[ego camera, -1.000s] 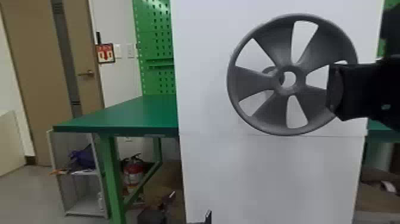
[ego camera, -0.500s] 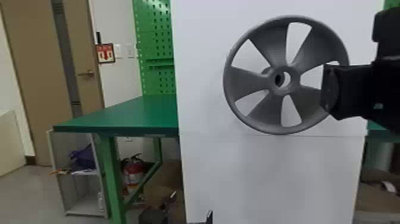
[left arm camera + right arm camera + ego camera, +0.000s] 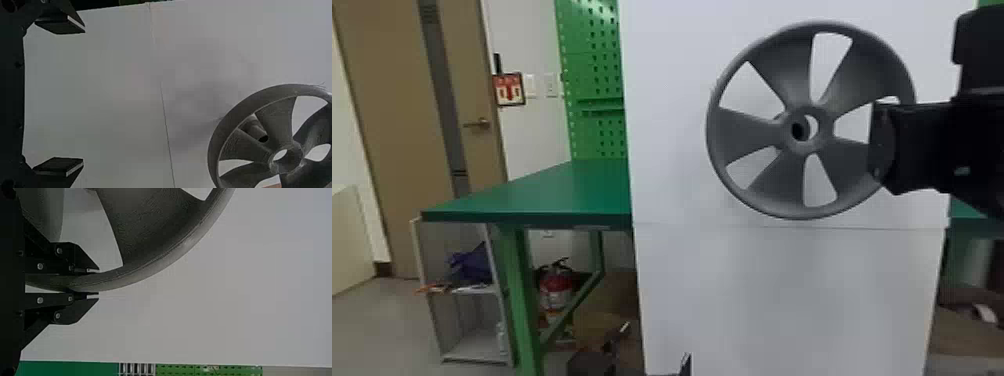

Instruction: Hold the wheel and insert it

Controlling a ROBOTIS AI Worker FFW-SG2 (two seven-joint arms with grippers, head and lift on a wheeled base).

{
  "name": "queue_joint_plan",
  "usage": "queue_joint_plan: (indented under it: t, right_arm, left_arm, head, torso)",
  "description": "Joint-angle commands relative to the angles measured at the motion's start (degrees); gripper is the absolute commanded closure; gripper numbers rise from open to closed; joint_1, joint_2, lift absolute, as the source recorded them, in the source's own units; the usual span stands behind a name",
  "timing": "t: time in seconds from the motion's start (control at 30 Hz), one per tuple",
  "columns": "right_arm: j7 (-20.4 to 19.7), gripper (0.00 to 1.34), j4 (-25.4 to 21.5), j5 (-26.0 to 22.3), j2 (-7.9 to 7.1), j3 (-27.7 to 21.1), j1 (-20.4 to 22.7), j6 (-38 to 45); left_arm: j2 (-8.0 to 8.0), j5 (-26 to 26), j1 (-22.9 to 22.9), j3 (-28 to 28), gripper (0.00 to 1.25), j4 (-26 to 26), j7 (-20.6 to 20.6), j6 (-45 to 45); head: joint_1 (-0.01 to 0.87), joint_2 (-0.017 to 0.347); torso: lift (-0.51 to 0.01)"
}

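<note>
Pick looks done: wheel is up in front of white panel, right end effector clamped on its rim. Left end effector is released, fingers wide apart with nothing between them, wheel beyond them.

Insertion not done: peg shows through a gap between spokes in left wrist view, beside hub, so they don't look lined up. Left to do, as judged: center hub hole on peg, push wheel on toward panel, let go of rim. Could snag if hub meets peg end off-center.

Wheel stands upright, its open spoked face toward the head camera, turned slightly off square. It's round, so no long axis across the face; axle line through hub runs roughly level, from robot side toward panel.
</note>
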Motion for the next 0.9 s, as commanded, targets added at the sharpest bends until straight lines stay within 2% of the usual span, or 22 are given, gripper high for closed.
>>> queue_joint_plan:
  t: [0.0, 0.87]
  right_arm:
    - [0.0, 1.08, 0.8, 0.1, 0.05, 0.2, -0.5, -0.4]
    - [1.1, 1.08, 6.6, 0.7, 0.05, 0.7, -1.3, -4.4]
  left_arm:
    - [0.01, 0.1, -0.1, -0.2, 0.1, 0.0, 0.0, -0.1]
    - [0.19, 0.3, -0.4, -0.4, 0.1, 0.3, 0.0, -0.1]
  head:
    - [0.233, 0.304]
    - [0.233, 0.304]
  torso:
    - [-0.499]
    - [-0.499]
